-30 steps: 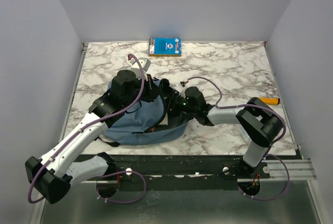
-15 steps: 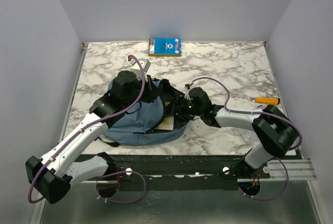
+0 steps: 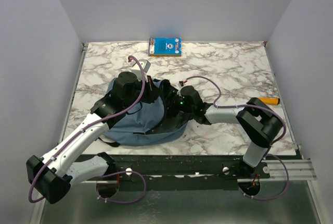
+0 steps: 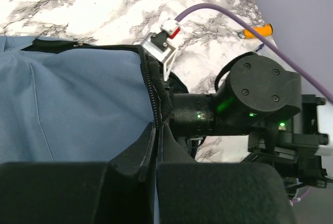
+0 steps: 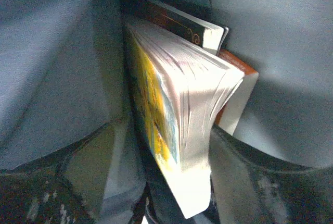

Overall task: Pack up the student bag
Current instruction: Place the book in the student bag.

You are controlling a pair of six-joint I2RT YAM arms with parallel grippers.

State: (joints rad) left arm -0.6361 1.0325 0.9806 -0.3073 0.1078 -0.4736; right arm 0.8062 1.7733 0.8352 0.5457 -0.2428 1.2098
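Observation:
The dusty-blue student bag (image 3: pixel 136 122) lies at the table's near left; it also shows in the left wrist view (image 4: pixel 67 104). My left gripper (image 3: pixel 151 86) is shut on the bag's zippered opening edge (image 4: pixel 155 94) and holds it up, jaws pinched on the fabric (image 4: pixel 156 133). My right gripper (image 3: pixel 175 110) reaches into the opening. In the right wrist view my right gripper (image 5: pixel 174 185) is open at a thick yellow-covered book (image 5: pixel 177 109) inside the bag (image 5: pixel 52 52). Beside that book stand a dark book (image 5: pixel 177 23) and an orange-backed book (image 5: pixel 240 91).
A blue book (image 3: pixel 165 46) lies at the table's back edge. An orange marker (image 3: pixel 269 100) lies near the right edge, also in the left wrist view (image 4: pixel 258 30). A small white and red cable fitting sits on my right gripper. The right wrist (image 4: pixel 250 99) is close to my left gripper.
My right gripper drew back out of the bag with the yellow book showing, then pushed back into the opening. The left gripper kept its hold on the bag's edge.

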